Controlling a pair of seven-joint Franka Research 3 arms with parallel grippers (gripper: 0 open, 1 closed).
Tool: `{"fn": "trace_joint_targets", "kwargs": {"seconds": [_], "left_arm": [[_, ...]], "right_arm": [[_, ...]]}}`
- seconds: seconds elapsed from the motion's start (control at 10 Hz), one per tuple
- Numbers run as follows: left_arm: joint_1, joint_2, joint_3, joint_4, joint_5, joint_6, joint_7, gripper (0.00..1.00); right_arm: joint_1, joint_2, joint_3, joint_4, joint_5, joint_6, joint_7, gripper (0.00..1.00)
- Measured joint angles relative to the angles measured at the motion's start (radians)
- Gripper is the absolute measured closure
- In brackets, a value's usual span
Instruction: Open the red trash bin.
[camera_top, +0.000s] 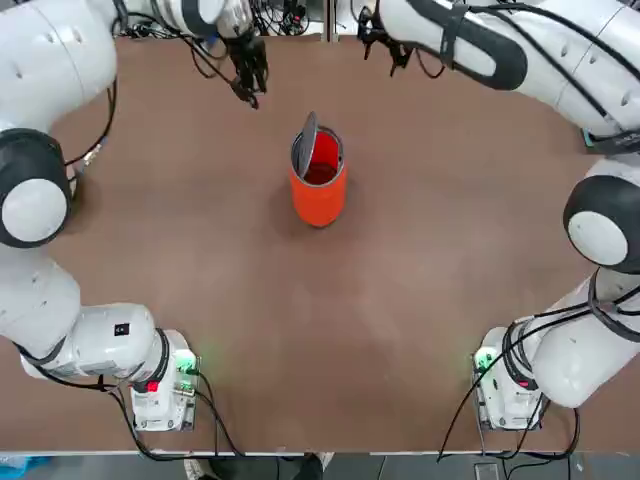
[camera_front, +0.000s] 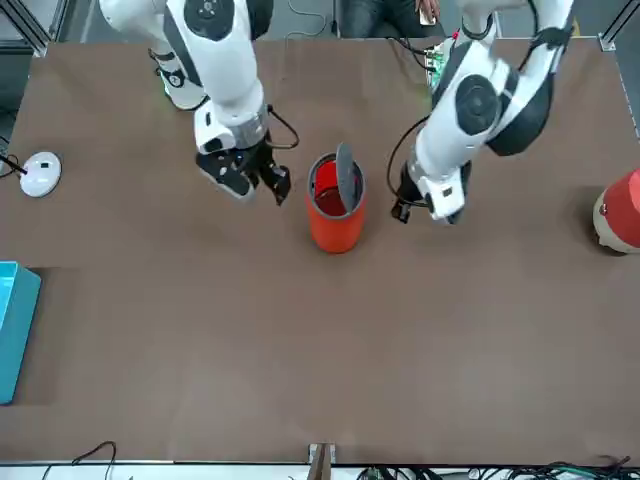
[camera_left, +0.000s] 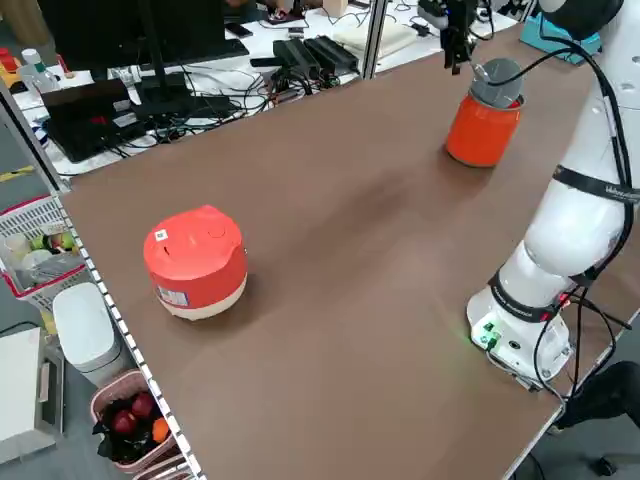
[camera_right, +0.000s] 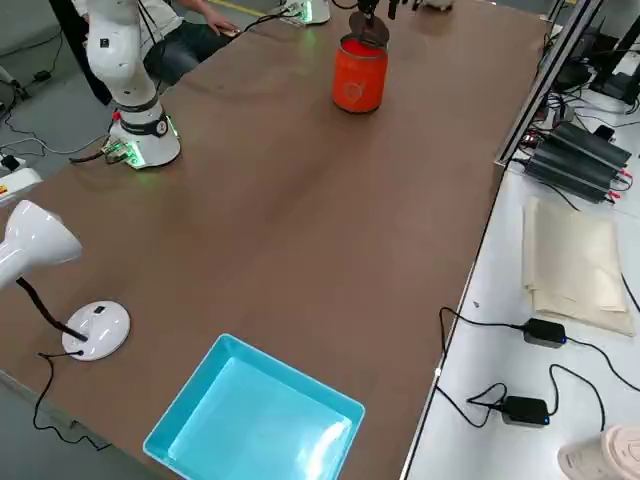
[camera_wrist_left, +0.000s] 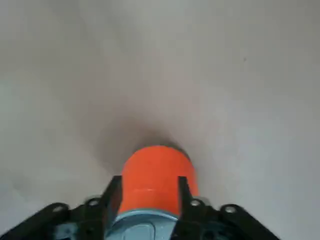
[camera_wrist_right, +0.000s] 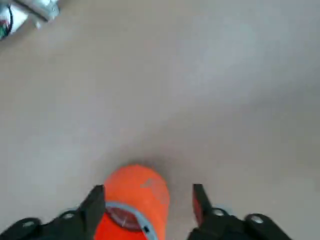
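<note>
Top view first, going left to right: the left gripper (camera_top: 250, 88) hangs above the far part of the counter (camera_top: 200, 250), just up and left of the bin, its fingers a modest way apart and holding nothing; in its wrist view the two fingers frame the bin's orange body without touching it. At the middle stands the red trash bin (camera_top: 318, 178), upright on the counter between the two grippers, its grey swing lid (camera_top: 308, 137) tipped up on edge so the red inside shows through the metallic rim. That suggests the lid has been pushed on one side and is resting near vertical on its pivot, so the opening looks largely done. Farther right the right gripper (camera_top: 385, 45) hovers near the far edge, apart from the bin, fingers spread wide and empty, as its wrist view shows with the bin low between them. Both grippers sit clear of the rim, likely so the lid can swing freely. A swing lid like this may rock back shut if it is nudged.
</note>
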Motion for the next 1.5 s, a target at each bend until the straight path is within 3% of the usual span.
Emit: {"fn": "trace_joint_targets", "kwargs": {"seconds": [0.1, 0.3, 0.6, 1.0, 1.2, 1.5], "left_arm": [[0.035, -0.023, 0.000, 0.015, 0.004, -0.024, 0.097, 0.27], [0.083, -0.069, 0.002, 0.020, 0.056, -0.060, 0.293, 0.01], [0.124, -0.094, 0.009, 0.096, 0.120, -0.196, 0.609, 0.00], [0.248, -0.100, 0.041, 0.279, 0.122, -0.350, 1.206, 0.00], [0.197, -0.100, 0.118, 0.310, 0.121, -0.372, 1.404, 0.00], [-0.025, -0.104, 0.341, 0.360, 0.121, -0.417, 1.456, 0.00]], "right_arm": [[-0.045, -0.023, -0.001, 0.004, -0.006, -0.048, -0.075, 0.00], [-0.171, -0.086, -0.004, 0.011, -0.007, -0.124, -0.250, 0.00], [-0.390, -0.176, -0.008, 0.012, -0.009, -0.239, -0.584, 0.00], [-0.691, -0.204, -0.010, 0.012, -0.002, -0.282, -1.010, 0.00], [-0.710, -0.204, -0.004, 0.011, 0.005, -0.285, -1.034, 0.00], [-0.709, -0.204, 0.019, 0.010, 0.015, -0.288, -1.032, 0.00]]}}
